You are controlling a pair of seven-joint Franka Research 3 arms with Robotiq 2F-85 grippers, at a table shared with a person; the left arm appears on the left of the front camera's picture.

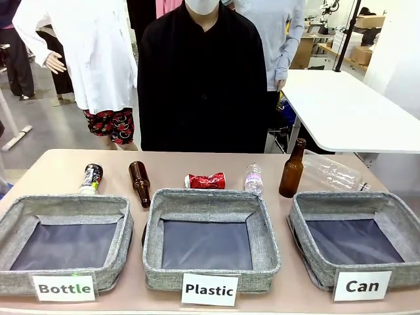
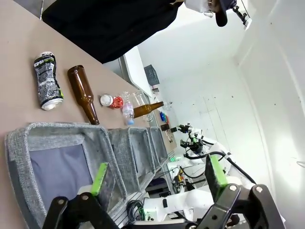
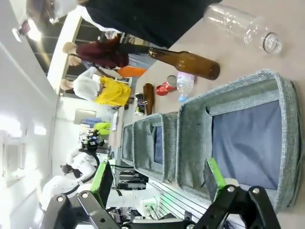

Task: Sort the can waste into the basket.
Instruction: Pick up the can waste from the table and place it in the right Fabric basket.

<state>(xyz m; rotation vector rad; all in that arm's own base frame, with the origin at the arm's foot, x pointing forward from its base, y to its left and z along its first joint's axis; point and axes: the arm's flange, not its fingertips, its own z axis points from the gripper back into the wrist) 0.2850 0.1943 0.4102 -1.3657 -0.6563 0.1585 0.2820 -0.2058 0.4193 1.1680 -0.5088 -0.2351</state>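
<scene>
Across the tan table [image 1: 59, 164], three grey baskets stand in a row on the robot's side, with a person [image 1: 203, 85] in black standing at the far edge. The basket labelled "Can" [image 1: 348, 199] is the one on the robot's right, and nothing lies on its dark base. The "Plastic" basket [image 1: 210, 195] is in the middle and the "Bottle" basket [image 1: 65, 200] on the left.

Beyond the baskets runs a line of waste. A large clear bottle [image 1: 331, 172] lies behind the Can basket. An upright brown bottle [image 1: 292, 172] stands near that basket's far left corner. A second brown bottle [image 1: 139, 184] lies between the left and middle baskets. A small clear bottle [image 1: 253, 179] lies just beside the crushed red can [image 1: 207, 180], behind the middle basket. The dark printed can [image 1: 91, 178] lies at the far left, well apart from its target.

The left gripper [image 2: 157, 164] and right gripper [image 3: 157, 167] both have their fingers spread wide and hold nothing.

Risks, as judged:
- A reach for the red can may bump the small clear bottle next to it.
- A carry toward the Can basket may topple the upright brown bottle.
- The dark can must cross over two wrong baskets, so a slip there would missort it.
- The crushed can's uneven, shiny skin may give a poor grip.
</scene>
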